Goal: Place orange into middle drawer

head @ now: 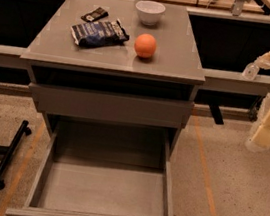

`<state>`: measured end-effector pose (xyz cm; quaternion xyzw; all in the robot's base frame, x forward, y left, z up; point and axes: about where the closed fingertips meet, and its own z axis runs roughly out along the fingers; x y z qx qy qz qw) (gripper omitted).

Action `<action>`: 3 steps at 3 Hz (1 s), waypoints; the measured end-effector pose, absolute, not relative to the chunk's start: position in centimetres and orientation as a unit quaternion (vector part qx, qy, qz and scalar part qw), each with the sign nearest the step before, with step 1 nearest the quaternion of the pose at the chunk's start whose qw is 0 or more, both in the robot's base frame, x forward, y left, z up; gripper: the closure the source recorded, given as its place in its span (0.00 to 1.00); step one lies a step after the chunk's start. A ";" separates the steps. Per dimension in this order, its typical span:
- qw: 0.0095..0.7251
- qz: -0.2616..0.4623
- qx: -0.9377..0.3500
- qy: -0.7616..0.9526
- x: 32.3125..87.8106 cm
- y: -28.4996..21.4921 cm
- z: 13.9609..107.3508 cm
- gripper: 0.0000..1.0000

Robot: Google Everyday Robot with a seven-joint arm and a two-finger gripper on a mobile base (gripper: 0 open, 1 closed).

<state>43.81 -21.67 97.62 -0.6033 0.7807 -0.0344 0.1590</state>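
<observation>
Item one: the orange (145,45) sits on the cabinet top (180,61), right of centre, near the front edge. Beside it to the left I log a dark snack bag (99,33); a small dark packet (94,14) and a white bowl (150,12) lie nearer the back edge. The middle drawer (105,191) stands pulled out below, its front partly cut off. The gripper (265,134) hangs at the far right, partly out of view, well apart from the orange; it is spread open.
</observation>
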 end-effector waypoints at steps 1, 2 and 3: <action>0.159 -0.034 -0.603 0.781 43.8 -21.7 97.6 0.00; 0.179 -0.015 -0.610 0.771 45.2 -19.9 97.1 0.00; 0.213 0.013 -0.621 0.754 48.5 -16.9 96.4 0.00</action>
